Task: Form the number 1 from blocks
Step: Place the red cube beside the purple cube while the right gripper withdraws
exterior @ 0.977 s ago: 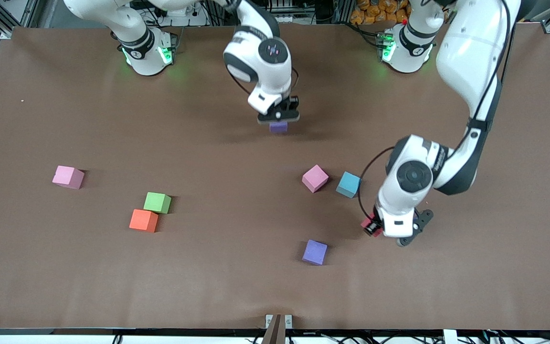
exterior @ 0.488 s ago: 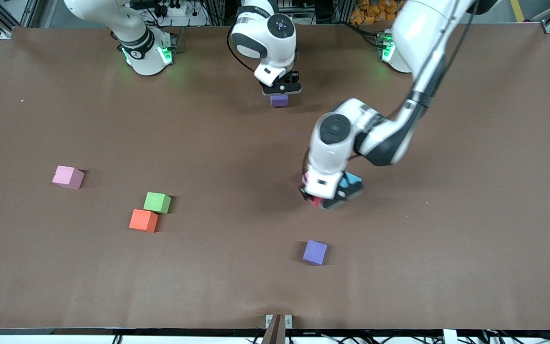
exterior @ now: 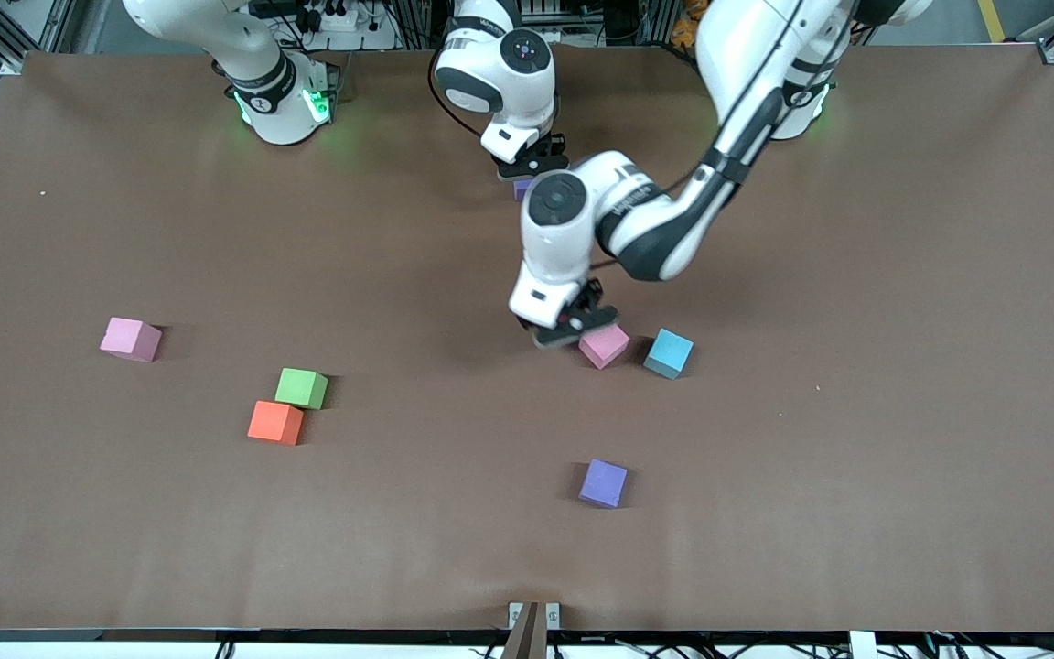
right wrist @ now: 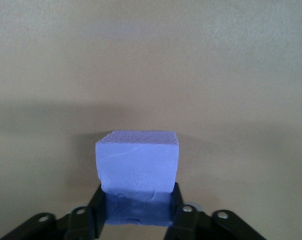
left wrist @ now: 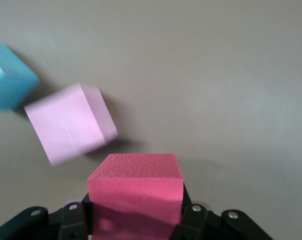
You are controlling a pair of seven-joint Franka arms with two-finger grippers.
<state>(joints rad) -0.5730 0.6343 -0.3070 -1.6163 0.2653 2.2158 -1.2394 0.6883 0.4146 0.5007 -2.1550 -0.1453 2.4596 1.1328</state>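
My left gripper (exterior: 568, 331) is shut on a red block (left wrist: 136, 190), low over the table beside a pink block (exterior: 605, 345) (left wrist: 71, 122). In the front view the hand hides the red block. A light blue block (exterior: 669, 352) (left wrist: 8, 75) lies beside the pink one, toward the left arm's end. My right gripper (exterior: 532, 167) is shut on a purple block (right wrist: 137, 165) (exterior: 521, 189), low over the table near the robots' bases. Its fingers (right wrist: 183, 217) clamp the block's sides.
Another purple block (exterior: 603, 482) lies nearer the front camera. A green block (exterior: 301, 387) and an orange block (exterior: 275, 422) touch at a corner toward the right arm's end. A second pink block (exterior: 131, 339) lies beside them, closer to that end.
My left arm swung the red block from the left arm's end to the middle, past the light blue and pink blocks. My right gripper carried the purple block toward the bases.
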